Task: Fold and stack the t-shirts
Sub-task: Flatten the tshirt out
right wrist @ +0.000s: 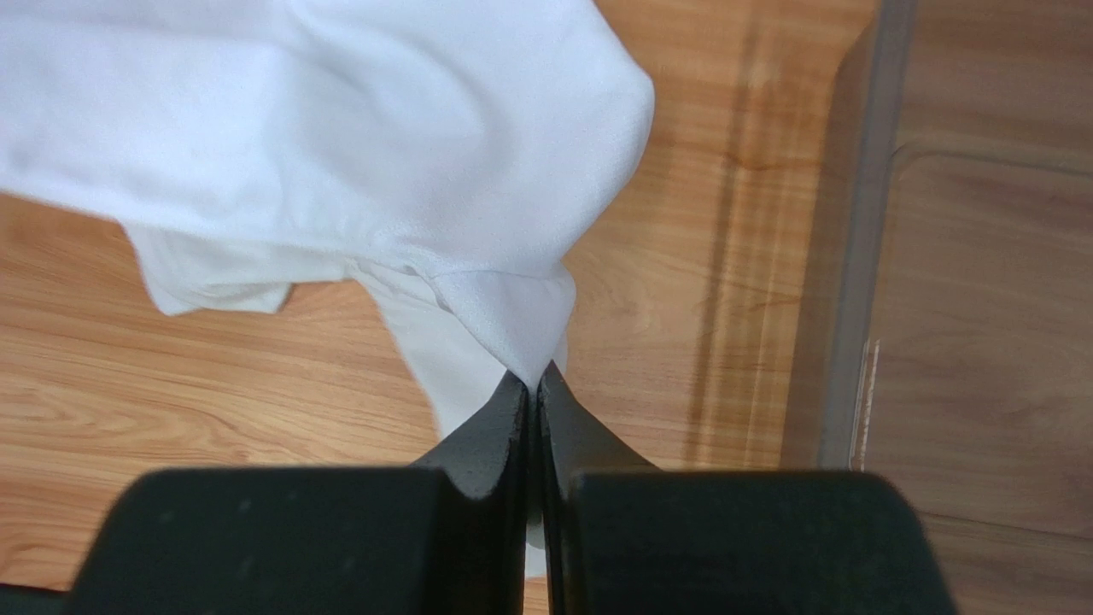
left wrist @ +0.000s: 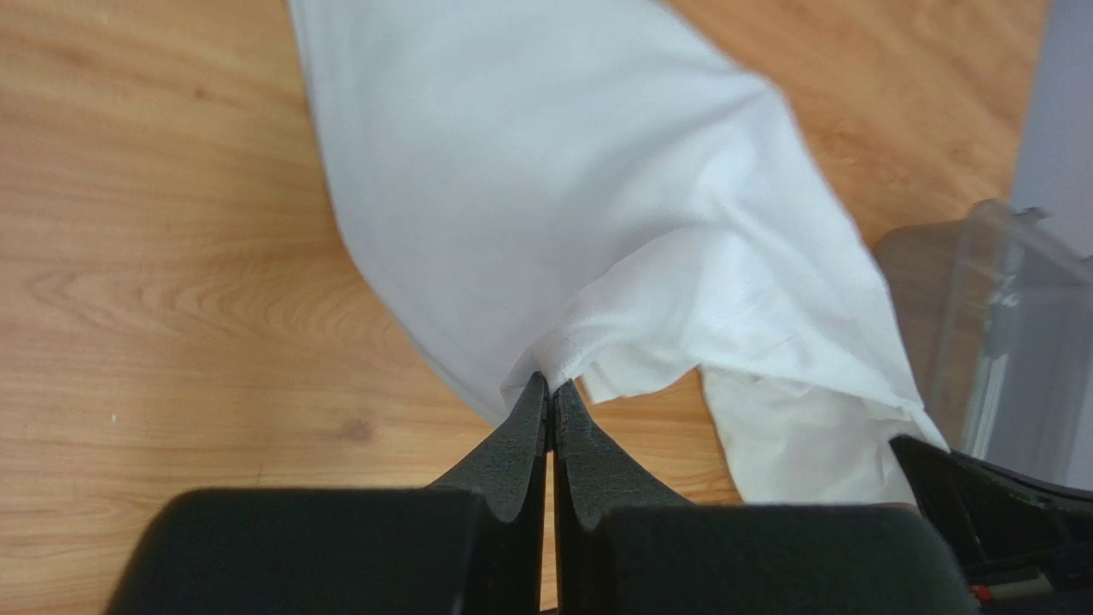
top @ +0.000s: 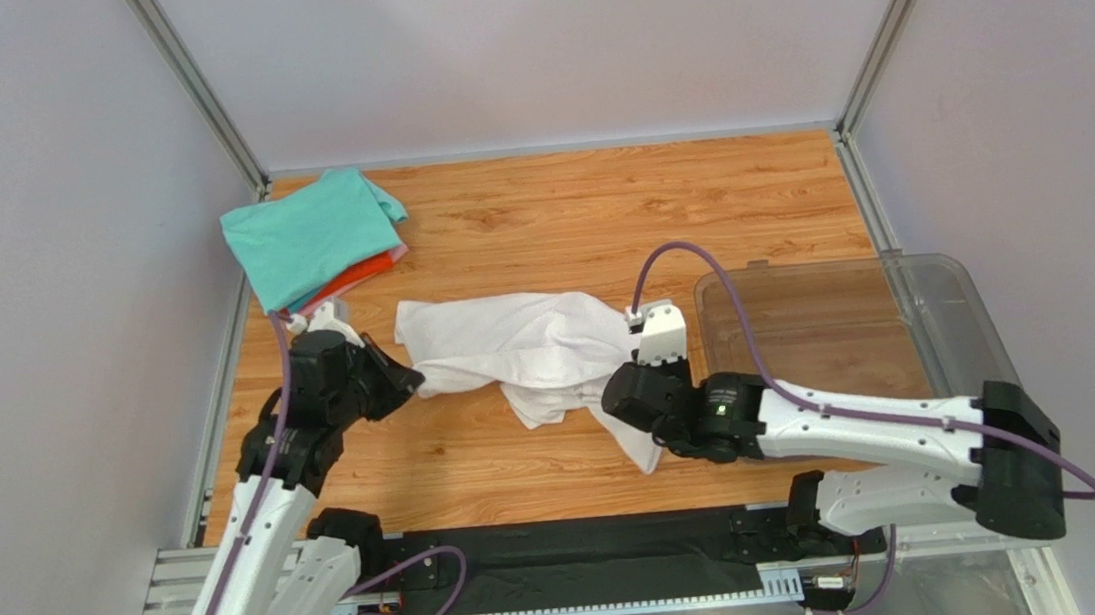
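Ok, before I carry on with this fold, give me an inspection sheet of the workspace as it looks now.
Surface: wooden tabletop, wood grain visible.
Job's things: white t-shirt crumpled at centre; teal t-shirt folded on top of an orange-red t-shirt, far left.
Clutter: clear bin at the right.
Fingers: left fingers shut on the white t-shirt's left end; right fingers shut on its right end.
Cables: purple cables loop along both arms.
Surroundings: grey walls, metal frame posts.

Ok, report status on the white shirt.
Left gripper shut on white shirt, left end. Right gripper shut on right end. Shirt bunched, unfolded. Bin beside right gripper, nothing blocking.
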`<state>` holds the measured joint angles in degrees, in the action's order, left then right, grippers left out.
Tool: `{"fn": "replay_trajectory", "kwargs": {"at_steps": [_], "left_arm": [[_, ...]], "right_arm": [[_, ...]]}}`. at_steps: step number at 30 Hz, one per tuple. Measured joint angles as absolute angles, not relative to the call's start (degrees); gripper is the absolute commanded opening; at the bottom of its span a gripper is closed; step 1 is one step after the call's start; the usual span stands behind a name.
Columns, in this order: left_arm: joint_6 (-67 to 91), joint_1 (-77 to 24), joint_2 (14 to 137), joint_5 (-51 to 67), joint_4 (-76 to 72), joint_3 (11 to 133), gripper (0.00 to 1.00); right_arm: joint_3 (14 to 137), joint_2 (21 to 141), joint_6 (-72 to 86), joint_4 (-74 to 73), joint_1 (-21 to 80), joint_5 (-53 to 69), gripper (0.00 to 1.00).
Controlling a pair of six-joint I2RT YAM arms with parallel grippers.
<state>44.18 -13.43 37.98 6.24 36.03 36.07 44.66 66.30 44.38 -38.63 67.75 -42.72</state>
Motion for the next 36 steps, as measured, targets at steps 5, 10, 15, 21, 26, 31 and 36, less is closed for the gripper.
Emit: {"fn": "replay_trajectory", "kwargs": {"at_steps": [5,10,15,21,26,31,36], "left_arm": [[43.29,-13.43,33.23,3.9,39.22,49.04,0.0],[41.98,-13.43,28.82,1.54,41.65,62.15,0.0],[39.05,-13.43,29.45,1.23,45.08,79.59,0.0],[36.42,-13.45,32.05,3.6,46.24,101.14,0.0],[35.51,-13.47,33.06,7.33,46.5,110.5,0.0],[34.33,-13.47,34.24,4.51,46.74,111.24,0.0],[34.44,-13.52,38.52,-10.5,48.88,103.98,0.0]], "right_arm": [[53.45,55.4,38.68,-43.7,67.75,-43.94,0.0],[61.36,44.4,29.3,-42.59,67.75,-37.76,0.0],[70.24,38.72,21.98,-40.36,67.75,-26.17,0.0],[83.26,39.33,17.5,-38.5,67.75,-10.0,0.0],[91.37,41.89,15.18,-38.65,67.81,0.16,0.0],[94.39,43.75,12.25,-38.74,67.85,-1.69,0.0],[92.95,48.8,6.33,-36.56,67.66,-17.54,0.0]]}}
